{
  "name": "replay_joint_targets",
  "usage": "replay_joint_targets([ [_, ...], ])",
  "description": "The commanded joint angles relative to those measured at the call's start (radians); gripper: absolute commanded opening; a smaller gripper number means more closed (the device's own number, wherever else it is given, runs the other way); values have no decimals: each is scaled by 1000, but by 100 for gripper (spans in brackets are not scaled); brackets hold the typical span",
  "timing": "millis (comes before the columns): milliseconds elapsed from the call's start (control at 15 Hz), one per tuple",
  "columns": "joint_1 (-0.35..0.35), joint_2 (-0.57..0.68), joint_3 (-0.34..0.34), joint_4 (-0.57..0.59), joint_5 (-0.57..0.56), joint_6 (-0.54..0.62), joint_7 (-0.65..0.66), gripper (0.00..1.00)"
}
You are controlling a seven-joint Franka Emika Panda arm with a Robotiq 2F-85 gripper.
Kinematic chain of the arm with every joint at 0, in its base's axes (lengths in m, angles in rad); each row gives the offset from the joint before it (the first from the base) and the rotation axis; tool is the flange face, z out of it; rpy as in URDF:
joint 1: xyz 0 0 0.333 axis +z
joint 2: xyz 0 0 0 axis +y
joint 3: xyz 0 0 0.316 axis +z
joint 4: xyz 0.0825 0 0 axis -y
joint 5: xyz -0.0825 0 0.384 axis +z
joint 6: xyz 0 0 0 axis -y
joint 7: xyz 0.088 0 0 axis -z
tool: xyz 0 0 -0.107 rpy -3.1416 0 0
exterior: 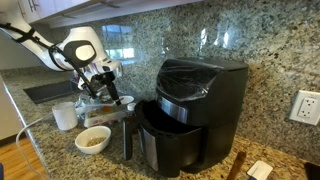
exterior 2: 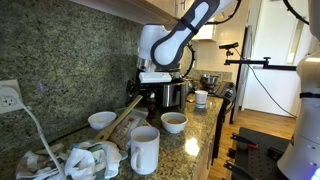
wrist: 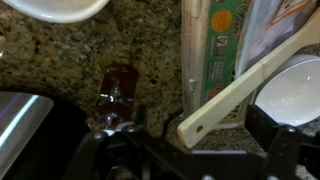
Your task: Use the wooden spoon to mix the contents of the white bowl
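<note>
Claw (wrist: 184, 150) hangs open over wooden spoon (wrist: 250, 85) handle end, apparently aligned so jaws can pinch it.

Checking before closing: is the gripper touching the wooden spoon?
Cannot tell. Wrist view: the wooden spoon handle lies between the fingers of the open gripper, but neither gap nor contact shows plainly.

— What's sitting around that black air fryer (exterior: 195, 105)?
— A white cup (exterior: 65, 117) off to its left on the granite counter (exterior: 62, 148), and a wall outlet (exterior: 305, 107) to its right.
</note>
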Motion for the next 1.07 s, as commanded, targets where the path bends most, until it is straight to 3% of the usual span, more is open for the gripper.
replay_joint_targets([
  [0, 15, -2, -5, -1, -17, -1, 41, 100],
  [733, 36, -2, 4, 13, -14, -59, 81, 100],
  [1000, -17, -8, 70, -8, 114, 20, -59, 100],
])
